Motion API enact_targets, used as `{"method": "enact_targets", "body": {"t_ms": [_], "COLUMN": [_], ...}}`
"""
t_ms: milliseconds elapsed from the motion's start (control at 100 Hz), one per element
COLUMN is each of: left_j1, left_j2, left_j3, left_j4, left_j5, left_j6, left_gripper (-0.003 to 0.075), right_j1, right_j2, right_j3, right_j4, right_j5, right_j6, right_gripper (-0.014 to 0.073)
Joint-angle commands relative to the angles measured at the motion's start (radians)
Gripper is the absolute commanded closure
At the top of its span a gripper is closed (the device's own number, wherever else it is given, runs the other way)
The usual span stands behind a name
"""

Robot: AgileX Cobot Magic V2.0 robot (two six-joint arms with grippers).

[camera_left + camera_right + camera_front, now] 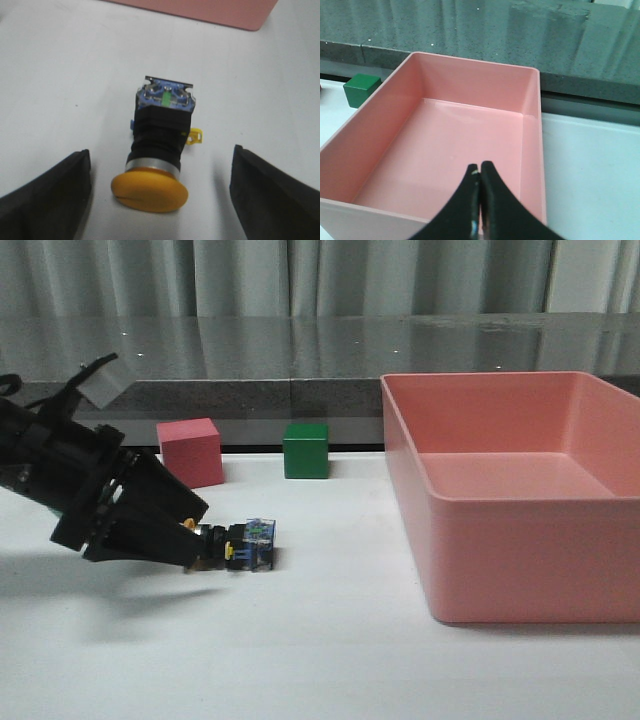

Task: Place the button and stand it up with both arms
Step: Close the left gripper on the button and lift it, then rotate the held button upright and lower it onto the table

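Observation:
The button (240, 546) lies on its side on the white table, yellow cap toward my left gripper, clear-bluish base pointing right. In the left wrist view the button (160, 145) lies between the two black fingers (55, 195), which stand wide apart and do not touch it. My left gripper (190, 540) is open, low over the table, just left of the button. My right gripper (480, 172) is shut and empty, held above the pink bin (410, 150); the right arm does not show in the front view.
A large pink bin (440, 540) fills the right side of the table. A pink-red cube (190, 452) and a green cube (305, 450) stand behind the button near the table's back edge. The green cube (362, 89) also shows in the right wrist view.

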Motion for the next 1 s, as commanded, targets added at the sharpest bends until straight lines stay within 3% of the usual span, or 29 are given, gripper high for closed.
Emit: {"method": "enact_targets", "body": {"t_ms": [0, 100, 200, 410, 540, 730, 990], "left_j1": [-0.006, -0.006, -0.004, -0.002, -0.002, -0.017, -0.17], "left_j2": [-0.026, -0.007, 0.004, 0.005, -0.029, -0.191, -0.416], "left_j3": [-0.023, -0.023, -0.023, -0.023, -0.047, -0.143, -0.299], "left_j4": [-0.056, -0.056, -0.054, -0.05, 0.023, 0.288, 0.846], "left_j5": [0.051, 0.045, 0.043, 0.082, 0.121, 0.054, -0.116], "left_j6": [0.009, 0.009, 0.009, 0.007, -0.073, -0.317, -0.714], "left_gripper": [0.0174, 0.0185, 0.0287, 0.0738, 0.074, 0.074, 0.074], "right_j1": [-0.006, -0.006, -0.006, -0.006, -0.006, -0.006, -0.006], "right_j2": [-0.002, -0.002, -0.002, -0.002, -0.002, -0.002, -0.002], "right_j3": [-0.026, -0.026, -0.026, -0.026, -0.026, -0.026, -0.026], "right_j4": [0.002, 0.002, 0.002, 0.002, 0.002, 0.002, 0.002], "right_j5": [-0.077, -0.077, -0.077, -0.077, -0.077, -0.077, -0.077], "right_j6": [-0.002, -0.002, -0.002, -0.002, -0.002, -0.002, -0.002], "right_gripper": [0.0707, 0.0707, 0.0707, 0.0707, 0.0707, 0.0707, 0.0707]}}
